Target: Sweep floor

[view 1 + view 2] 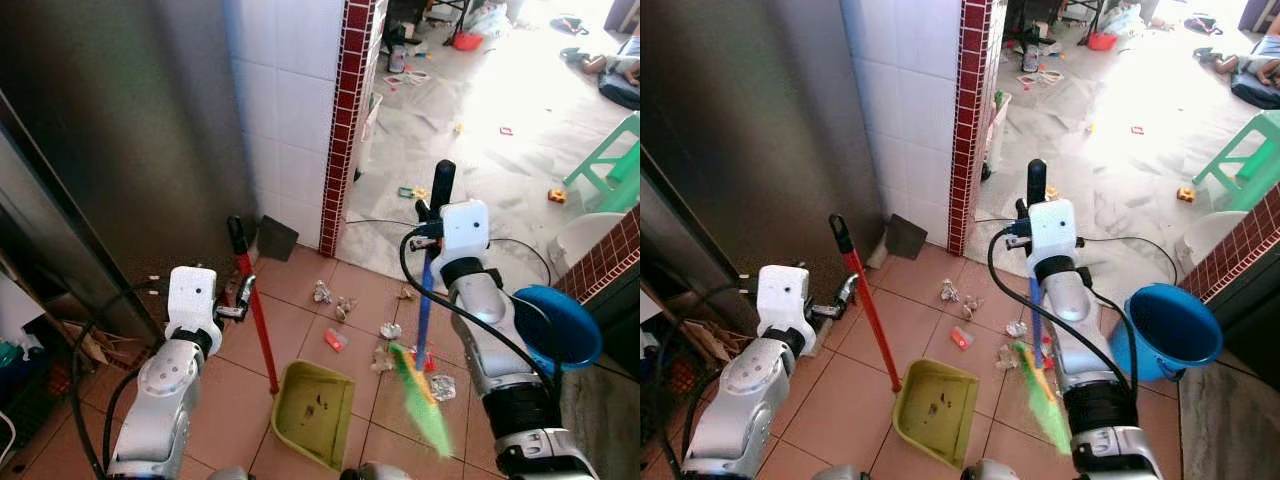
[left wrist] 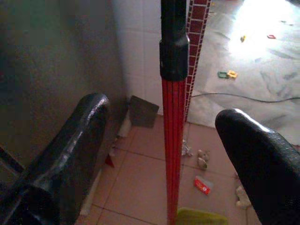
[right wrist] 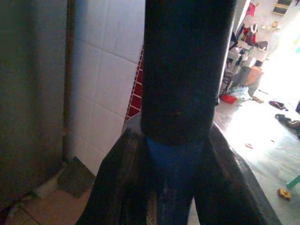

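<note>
At far left a dull, brushed metal panel [image 1: 110, 140] rises beside glossy white wall tiles [image 1: 285, 100] edged by a strip of small dark-red tiles [image 1: 343, 120]. Low against the wall leans a flat grey square plate [image 1: 276, 238]; what it is cannot be made out.

The left gripper [image 1: 243, 300] reaches toward the dustpan handle [image 1: 256, 318], a thin ribbed red rod with a black cap. In the left wrist view its two rounded, matte black fingers [image 2: 79, 150] stand wide apart on either side of the rod, not closed on it. The rod slants down to the dustpan [image 1: 315, 412], a smooth olive-green plastic scoop resting on the terracotta floor tiles [image 1: 290, 330], with a few dark specks inside; its near edge is cut off by the frame in the left wrist view.

Right of it lies the litter [image 1: 345, 305]: crumpled silvery foil scraps and a small red wrapper whose print is too small to read.

The right gripper [image 1: 428, 222] is clamped around the broom handle [image 1: 425, 320], blue with a black top grip. The broom [image 1: 420, 400] ends in blurred green bristles touching the floor among the scraps. Farther right sits a round blue plastic bucket [image 1: 560, 325], partly hidden behind the right arm, and beyond lies a bright, cluttered marble floor [image 1: 480, 150].
</note>
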{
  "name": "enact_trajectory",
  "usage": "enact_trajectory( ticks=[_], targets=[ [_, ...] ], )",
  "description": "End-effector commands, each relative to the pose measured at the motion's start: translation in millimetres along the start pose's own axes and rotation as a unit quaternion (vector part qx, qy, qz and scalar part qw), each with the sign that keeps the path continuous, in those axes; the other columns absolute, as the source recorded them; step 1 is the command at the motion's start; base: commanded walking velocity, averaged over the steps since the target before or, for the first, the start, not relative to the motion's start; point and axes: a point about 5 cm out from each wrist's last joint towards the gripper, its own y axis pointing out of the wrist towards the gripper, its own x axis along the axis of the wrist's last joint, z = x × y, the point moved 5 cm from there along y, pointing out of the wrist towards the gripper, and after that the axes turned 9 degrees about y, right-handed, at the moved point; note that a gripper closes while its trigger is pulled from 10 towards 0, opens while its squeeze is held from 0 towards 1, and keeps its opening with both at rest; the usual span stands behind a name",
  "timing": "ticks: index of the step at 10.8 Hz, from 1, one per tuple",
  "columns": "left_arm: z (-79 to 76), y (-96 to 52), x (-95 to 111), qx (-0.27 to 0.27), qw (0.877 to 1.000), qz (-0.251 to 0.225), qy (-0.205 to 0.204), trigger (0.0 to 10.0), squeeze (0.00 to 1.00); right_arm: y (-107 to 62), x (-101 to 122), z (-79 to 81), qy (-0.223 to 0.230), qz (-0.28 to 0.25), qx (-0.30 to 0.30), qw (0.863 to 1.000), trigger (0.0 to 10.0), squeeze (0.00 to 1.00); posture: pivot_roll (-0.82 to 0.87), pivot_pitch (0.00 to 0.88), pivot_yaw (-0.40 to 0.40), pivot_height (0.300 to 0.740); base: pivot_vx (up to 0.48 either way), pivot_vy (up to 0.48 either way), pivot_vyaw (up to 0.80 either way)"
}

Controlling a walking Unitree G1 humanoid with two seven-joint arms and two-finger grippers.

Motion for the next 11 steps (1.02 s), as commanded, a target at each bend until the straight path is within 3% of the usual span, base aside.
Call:
enact_trajectory(
  ticks=[1, 5, 8, 11],
  targets=[
    [0.0, 1.9, 0.1, -0.001, 1.000, -0.002, 0.015, 10.0, 0.00, 1.6, 16.5, -4.1, -0.008, -0.027, -0.001, 1.000, 10.0, 0.00, -0.02, 0.000, -0.057, 0.740, 0.000, 0.000, 0.00],
    [-10.3, 3.0, -0.7, -0.025, 1.000, -0.011, -0.012, 10.0, 0.00, 1.3, 17.6, -3.0, -0.016, -0.021, 0.011, 1.000, 10.0, 0.00, -0.04, 0.007, -0.078, 0.740, 0.000, 0.000, 0.00],
    [-7.0, 21.6, 14.1, -0.034, 0.999, -0.034, 0.016, 10.0, 0.00, 6.6, 36.1, 2.0, -0.028, -0.045, 0.008, 0.999, 10.0, 0.00, -0.07, 0.013, -0.049, 0.740, 0.000, 0.000, 0.00],
    [-8.8, 23.1, 6.3, -0.056, 0.997, -0.034, 0.047, 10.0, 0.00, 2.9, 31.8, 11.8, -0.023, -0.041, 0.021, 0.999, 10.0, 0.00, -0.06, 0.017, -0.054, 0.740, 0.000, 0.000, 0.00]
  ],
)
